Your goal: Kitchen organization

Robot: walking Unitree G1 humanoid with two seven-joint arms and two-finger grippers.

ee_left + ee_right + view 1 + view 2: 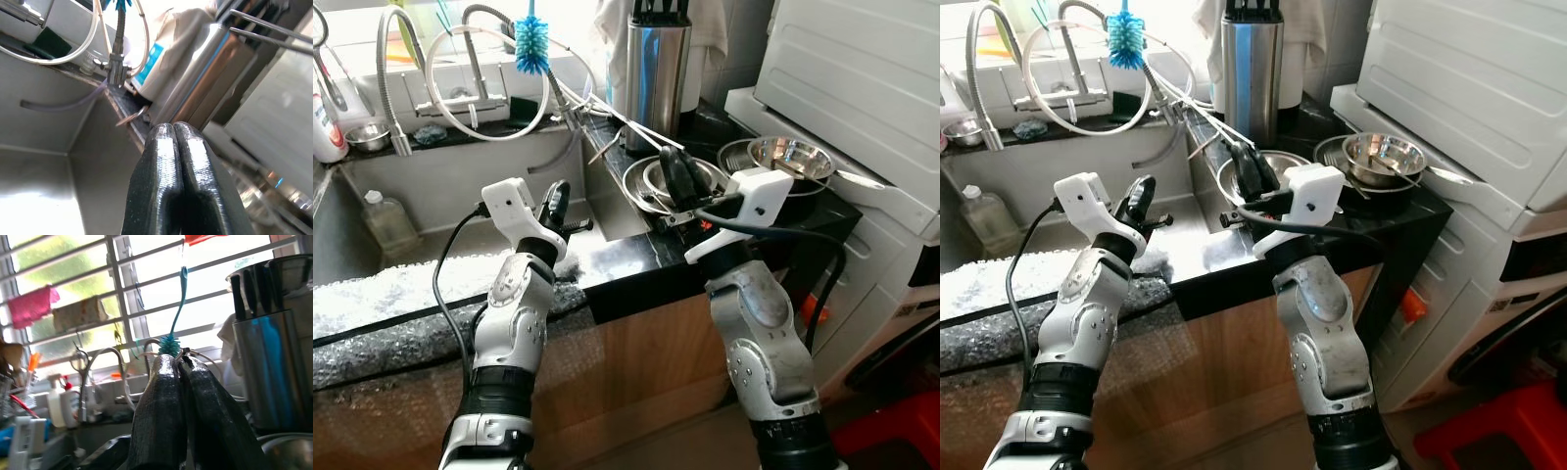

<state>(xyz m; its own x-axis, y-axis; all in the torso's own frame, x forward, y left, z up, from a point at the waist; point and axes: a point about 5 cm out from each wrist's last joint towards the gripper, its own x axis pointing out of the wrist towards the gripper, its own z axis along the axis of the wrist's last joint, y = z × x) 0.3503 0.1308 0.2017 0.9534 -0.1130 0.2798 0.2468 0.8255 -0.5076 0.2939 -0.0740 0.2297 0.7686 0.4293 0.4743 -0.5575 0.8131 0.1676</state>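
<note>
A: From the left eye view, where do the arms stand?

B: Both are raised over the dark worktop (636, 264). The left pincer (558, 199) hangs at the edge of the sink (440, 196), its black fingers pressed together on nothing. The right pincer (677, 174) sits just above the nested steel bowls (651, 186) beside the tall steel knife block (658, 73), and its fingers hold two thin pale rods.

A: And the right eye view?

B: The same scene. A second steel bowl (1386, 157) rests in a pan near the white appliance (1469, 88) on the robot's right. A blue bottle brush (1123, 39) hangs by the tap (1077, 93), and a plastic bottle (984, 217) stands down in the sink.

A: What does the left wrist view give?

B: Its two fingers (161, 166) lie flat against each other, empty. Beyond them are the sink wall, the tap base and the knife block (205, 73), blurred.

A: The right wrist view?

B: Fingers (161, 406) closed, two thin pale rods pinched between the tips. Behind them are the barred window, the brush (171, 343) on its thin handle, the knife block (266, 362) and spray bottles (61, 399) along the sill.
</note>
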